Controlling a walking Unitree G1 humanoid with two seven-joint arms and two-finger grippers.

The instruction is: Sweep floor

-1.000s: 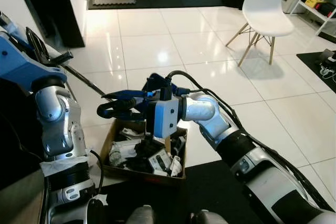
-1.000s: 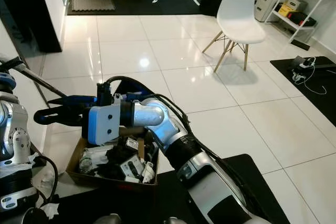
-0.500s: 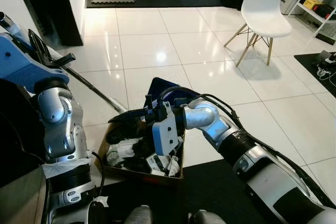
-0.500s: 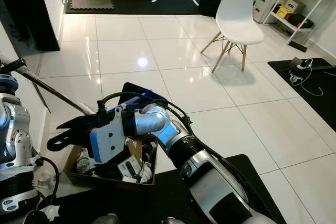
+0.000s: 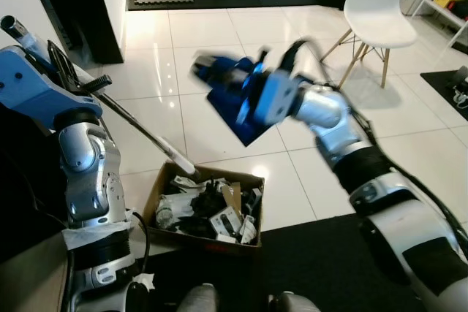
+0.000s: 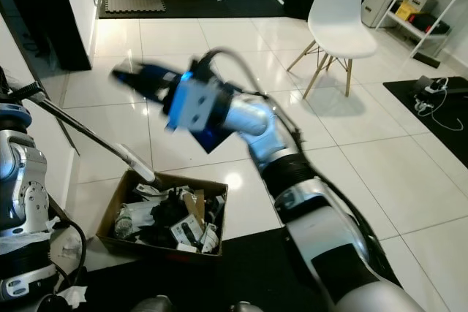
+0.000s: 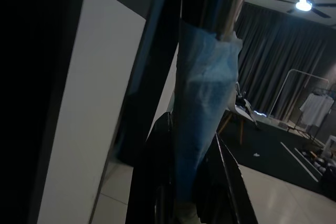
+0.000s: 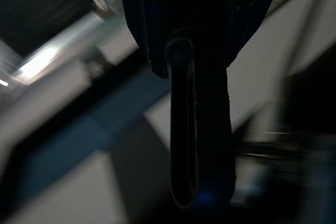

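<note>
In the left eye view, the right gripper (image 5: 208,71) is blurry; it holds a blue dustpan (image 5: 241,111) up over the white tile floor (image 5: 219,56). The left gripper (image 5: 73,82) holds the broom handle (image 5: 139,133), which slants down to a cardboard box (image 5: 201,210) full of trash. A white chair (image 5: 376,9) stands well away.

In the left wrist view, black fingers (image 7: 231,182) are closed on a pale blue handle.

In the right wrist view, the dark dustpan handle (image 8: 197,103) sits gripped.

Both head eyes look forward and down from above, sharing the white tiled floor (image 5: 219,63). Each wrist camera peers closely along its own gripper's dark fingers.
</note>
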